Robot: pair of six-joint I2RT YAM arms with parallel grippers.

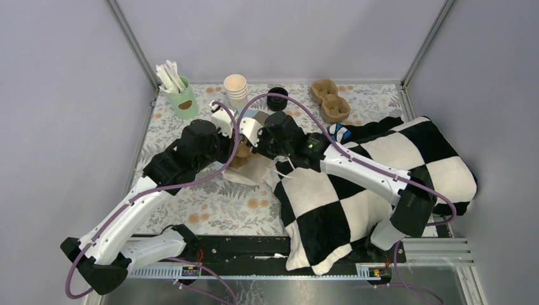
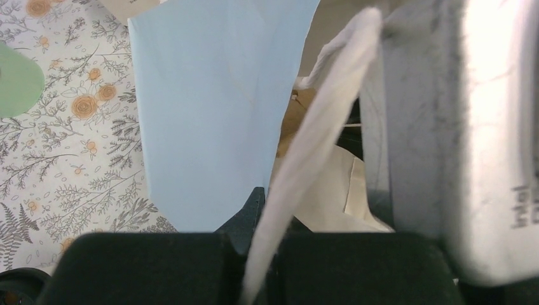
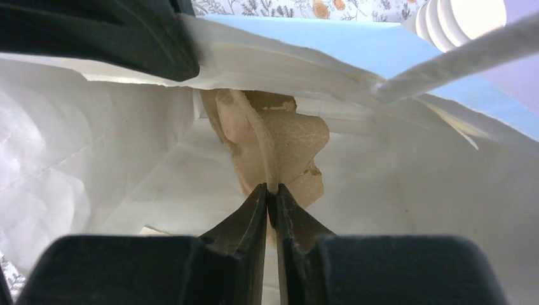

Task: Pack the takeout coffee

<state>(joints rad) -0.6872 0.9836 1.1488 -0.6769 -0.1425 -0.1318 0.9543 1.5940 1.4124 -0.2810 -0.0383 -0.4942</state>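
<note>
The takeout coffee does not show in any view. A paper bag (image 1: 254, 173), white inside and light blue outside (image 2: 210, 108), stands open in the middle of the table between both arms. My left gripper (image 2: 264, 213) (image 1: 234, 145) is shut on the bag's white handle strip (image 2: 318, 127) and holds it up. My right gripper (image 3: 272, 190) (image 1: 255, 143) reaches into the bag's mouth. Its fingertips pinch the thin ridge of a brown cardboard cup carrier (image 3: 279, 136) lying inside the bag, with only a narrow slit between the fingers.
At the back stand a mint-green cup of white sticks (image 1: 181, 95), a stack of nested cream cups (image 1: 236, 89), a round black object (image 1: 277, 98) and a second brown carrier (image 1: 330, 100). A black-and-white checked cloth (image 1: 381, 184) covers the right side under my right arm.
</note>
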